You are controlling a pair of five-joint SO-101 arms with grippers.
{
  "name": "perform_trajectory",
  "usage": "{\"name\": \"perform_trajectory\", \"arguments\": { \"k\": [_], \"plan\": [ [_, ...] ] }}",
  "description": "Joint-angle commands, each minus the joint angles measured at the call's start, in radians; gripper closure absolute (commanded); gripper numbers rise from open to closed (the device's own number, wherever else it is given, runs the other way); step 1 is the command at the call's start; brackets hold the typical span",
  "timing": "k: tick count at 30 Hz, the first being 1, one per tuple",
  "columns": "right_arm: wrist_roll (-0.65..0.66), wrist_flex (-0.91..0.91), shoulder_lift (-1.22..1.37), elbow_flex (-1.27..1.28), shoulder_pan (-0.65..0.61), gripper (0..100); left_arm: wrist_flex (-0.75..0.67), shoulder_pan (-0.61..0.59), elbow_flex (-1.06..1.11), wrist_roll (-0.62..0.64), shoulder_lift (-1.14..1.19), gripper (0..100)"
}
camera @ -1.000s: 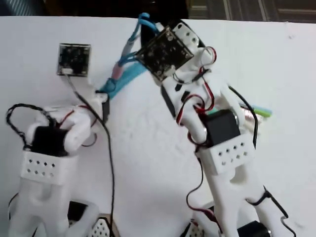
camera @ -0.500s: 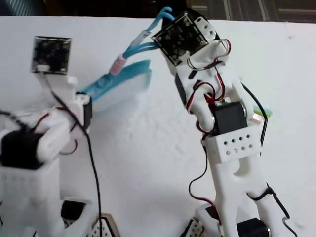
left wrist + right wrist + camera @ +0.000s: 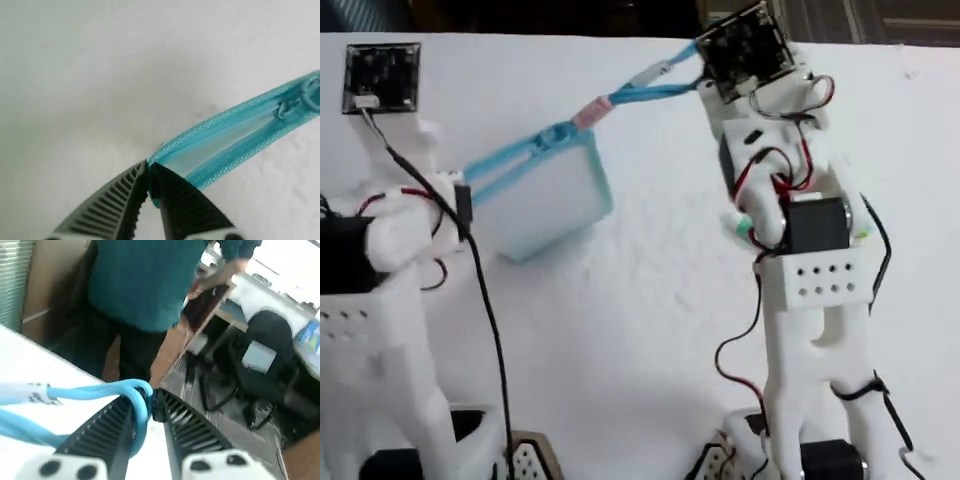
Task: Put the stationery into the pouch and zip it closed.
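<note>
Here the pouch [image 3: 545,200] is a pale, see-through rectangle edged in turquoise, hanging tilted over the white counter [image 3: 620,330] between the two arms. The left hand [image 3: 148,181] is pressed together on its zip-end corner, and the two rows of teeth gape up to the slider [image 3: 285,106]. The right hand [image 3: 150,407] pinches the blue cord loop [image 3: 135,390] that runs from the pouch's far end.

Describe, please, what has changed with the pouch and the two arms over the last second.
The left gripper drew the pouch leftward while the right gripper carried its strap rightward, stretching pouch and strap out between the arms. Both grippers stayed shut, left on the pouch's end and right on the strap's loop.
</note>
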Motion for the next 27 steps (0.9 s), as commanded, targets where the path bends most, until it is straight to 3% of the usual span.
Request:
{"name": "perform_trajectory", "arguments": {
  "k": [1, 16, 27],
  "plan": [
    [-0.005, 0.015, -0.007, -0.021, 0.062, 98.2, 0.009, -0.033, 0.018, -0.011, 0.082, 97],
    [-0.003, -0.022, 0.018, 0.084, 0.156, 98.2, -0.006, -0.033, 0.018, -0.101, 0.085, 97],
    [-0.011, -0.058, 0.012, 0.089, 0.222, 98.1, -0.035, -0.028, 0.02, -0.101, 0.09, 97]
  ]
}}
